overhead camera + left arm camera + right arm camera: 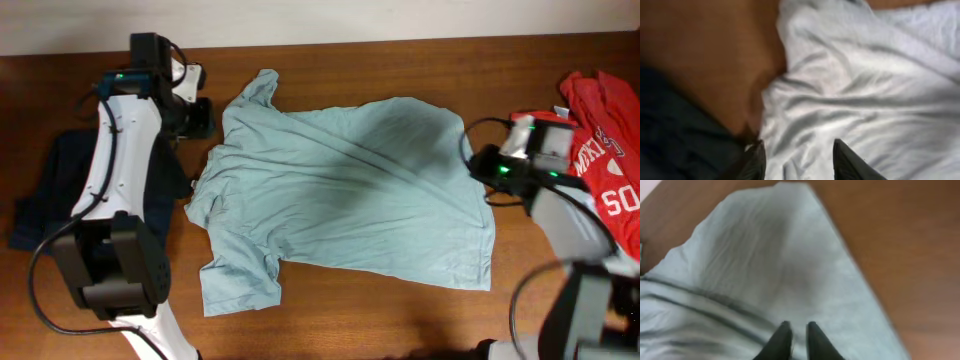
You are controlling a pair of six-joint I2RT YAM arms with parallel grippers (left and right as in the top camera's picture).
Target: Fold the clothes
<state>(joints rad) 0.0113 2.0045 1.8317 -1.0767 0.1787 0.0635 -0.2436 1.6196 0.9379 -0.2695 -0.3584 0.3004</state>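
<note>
White left arm point(110, 160) with black joints, looping black cable point(32, 272), green light point(119, 75), grey-white right arm point(565, 215), seemingly black fingers point(847, 160).

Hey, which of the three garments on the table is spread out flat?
The pale teal T-shirt in the middle. The red T-shirt is bunched at the right edge, and the dark navy garment lies crumpled at the left.

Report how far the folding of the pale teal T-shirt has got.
Done: the pale teal short-sleeved T-shirt of thin fabric lies spread flat on the brown wooden table, sleeves out; no fold is made. In hand: the left gripper stands open over the edge at the sleeve end, and the right gripper is closing, empty, above the fabric at the hem end. Left: every fold.
</note>
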